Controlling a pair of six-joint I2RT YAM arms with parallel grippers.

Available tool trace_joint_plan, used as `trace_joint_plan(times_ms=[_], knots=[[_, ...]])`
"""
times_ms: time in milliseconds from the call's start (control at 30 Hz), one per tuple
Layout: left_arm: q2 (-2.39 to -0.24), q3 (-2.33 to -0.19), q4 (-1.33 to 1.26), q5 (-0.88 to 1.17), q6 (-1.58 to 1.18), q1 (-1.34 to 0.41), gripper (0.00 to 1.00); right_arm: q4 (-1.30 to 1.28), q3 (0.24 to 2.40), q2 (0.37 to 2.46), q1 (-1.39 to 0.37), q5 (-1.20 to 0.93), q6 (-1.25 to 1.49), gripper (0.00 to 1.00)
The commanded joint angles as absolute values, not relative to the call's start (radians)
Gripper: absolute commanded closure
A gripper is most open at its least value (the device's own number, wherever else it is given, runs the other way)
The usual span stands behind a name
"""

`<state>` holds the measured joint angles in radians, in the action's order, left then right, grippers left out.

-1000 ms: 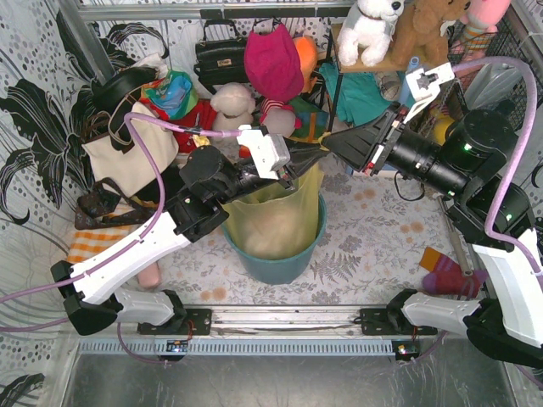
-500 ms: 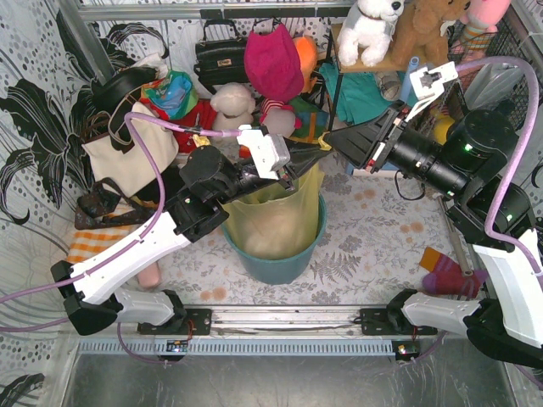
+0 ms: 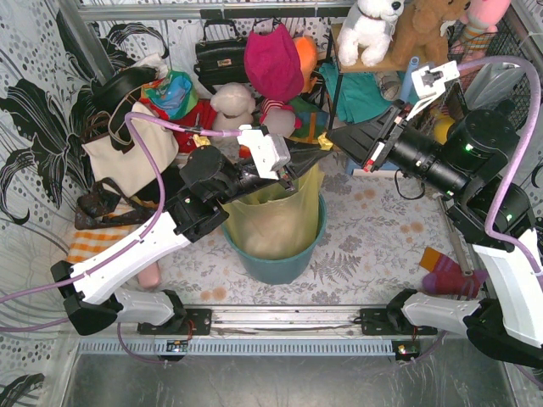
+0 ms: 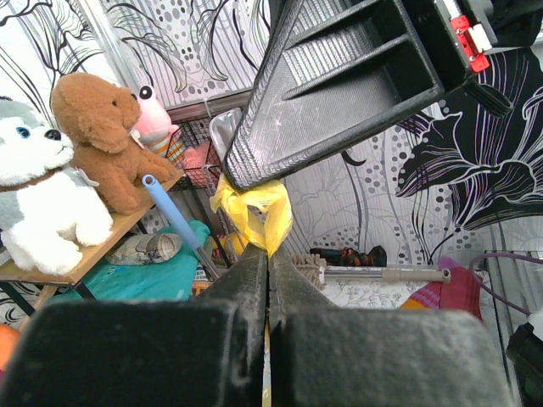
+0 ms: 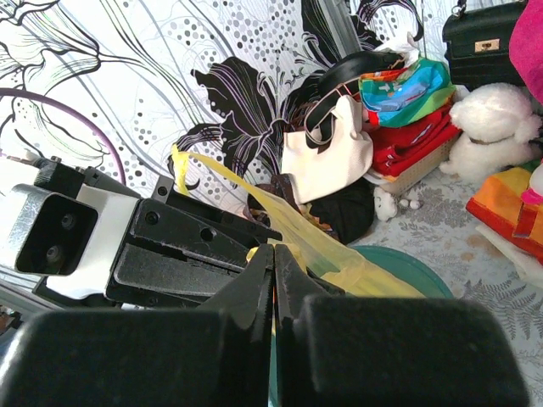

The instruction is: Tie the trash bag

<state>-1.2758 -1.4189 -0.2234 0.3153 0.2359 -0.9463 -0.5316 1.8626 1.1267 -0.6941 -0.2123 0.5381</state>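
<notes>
The yellow trash bag stands in the round teal bin at mid table, its top drawn up toward the back right. My left gripper is shut on the bag's gathered top; the left wrist view shows yellow plastic coming out between its fingertips. My right gripper meets it tip to tip and is shut on a strip of the bag, which stretches past the left gripper's body. The right gripper's finger fills the top of the left wrist view.
A cream tote, black handbag, pink hat and plush toys crowd the back. A shelf with stuffed animals is at back right. A purple sock lies right; a striped cloth lies left.
My right gripper has drifted slightly back, still shut on the bag's top. The left arm and the bag have stayed put.
</notes>
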Motion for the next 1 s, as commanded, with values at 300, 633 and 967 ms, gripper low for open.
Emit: trace_joint_plan(times_ms=[300, 633, 967], knots=[[-1.273, -1.42, -0.226, 0.322, 0.226, -0.939, 0.99, -0.417, 1.925, 1.135, -0.692, -0.182, 0.541, 1.0], [-1.274, -1.427, -0.227, 0.313, 0.228, -0.939, 1.0, -0.601, 1.958, 1.164, -0.692, -0.178, 0.537, 0.71], [-1.269, -1.422, -0.221, 0.296, 0.231, -0.939, 1.0, -0.624, 1.943, 1.126, -0.692, -0.225, 0.557, 0.69]])
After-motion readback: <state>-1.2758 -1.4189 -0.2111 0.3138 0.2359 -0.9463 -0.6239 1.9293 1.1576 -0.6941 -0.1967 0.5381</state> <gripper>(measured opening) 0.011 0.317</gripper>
